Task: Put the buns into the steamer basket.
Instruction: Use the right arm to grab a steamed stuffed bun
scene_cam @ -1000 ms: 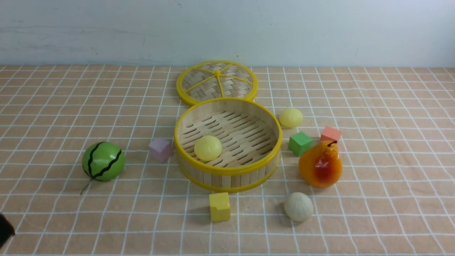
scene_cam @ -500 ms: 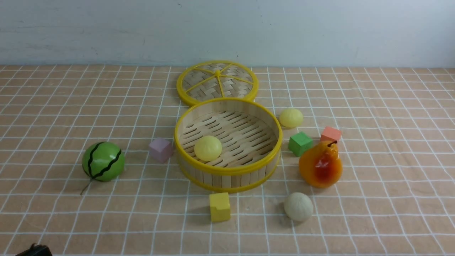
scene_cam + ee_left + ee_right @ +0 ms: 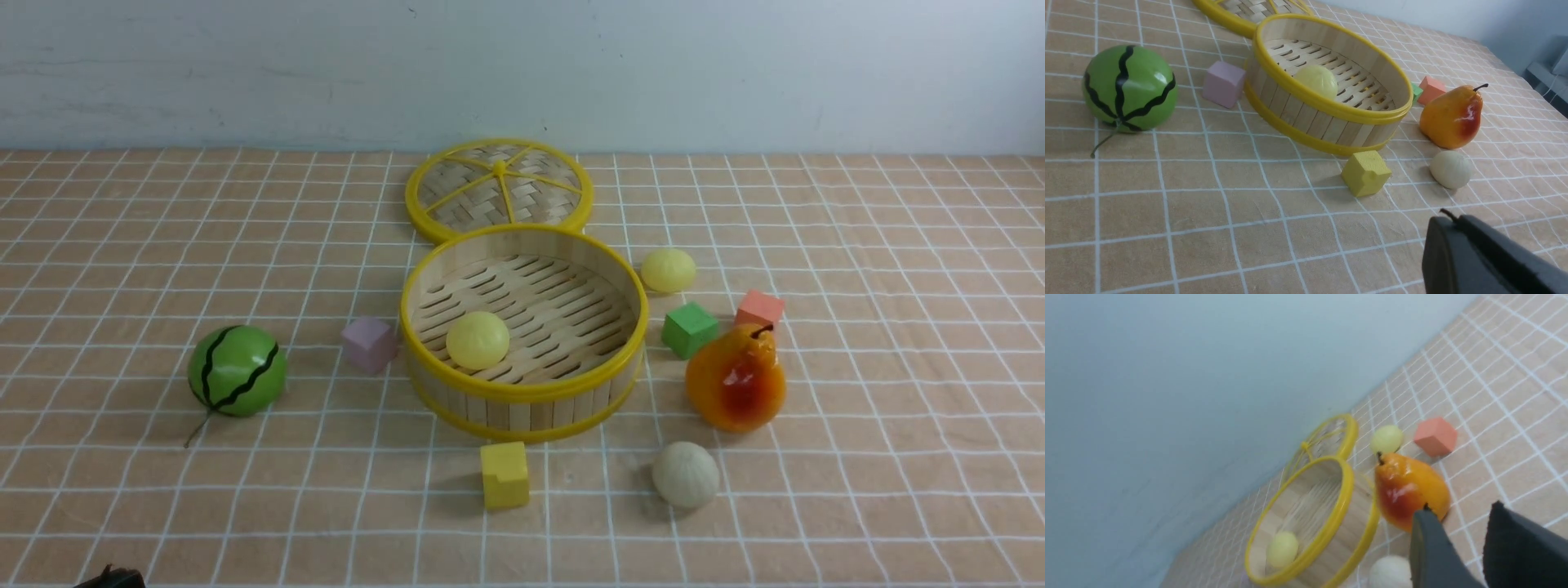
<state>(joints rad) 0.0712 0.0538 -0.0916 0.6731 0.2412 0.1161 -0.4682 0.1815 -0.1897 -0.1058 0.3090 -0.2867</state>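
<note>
The steamer basket (image 3: 522,397) stands mid-table with one pale yellow bun (image 3: 478,340) inside, near its left wall. A second pale yellow bun (image 3: 669,270) lies on the cloth to the basket's right rear. The off-white bun (image 3: 686,474) lies at the front right, below the pear. My left gripper (image 3: 1447,218) is shut and empty, well above the table at the front left; only its tip (image 3: 110,578) shows at the front view's bottom edge. My right gripper (image 3: 1459,510) is open and empty, out of the front view.
The flat woven lid (image 3: 499,189) lies behind the basket. A green watermelon ball (image 3: 237,370) sits at the left and an orange pear (image 3: 735,378) at the right. Pink (image 3: 369,344), yellow (image 3: 504,474), green (image 3: 690,328) and orange (image 3: 759,309) cubes surround the basket.
My left gripper has slid from the left edge of the front view to its bottom edge and is almost out of it. The buns and the basket have not moved.
</note>
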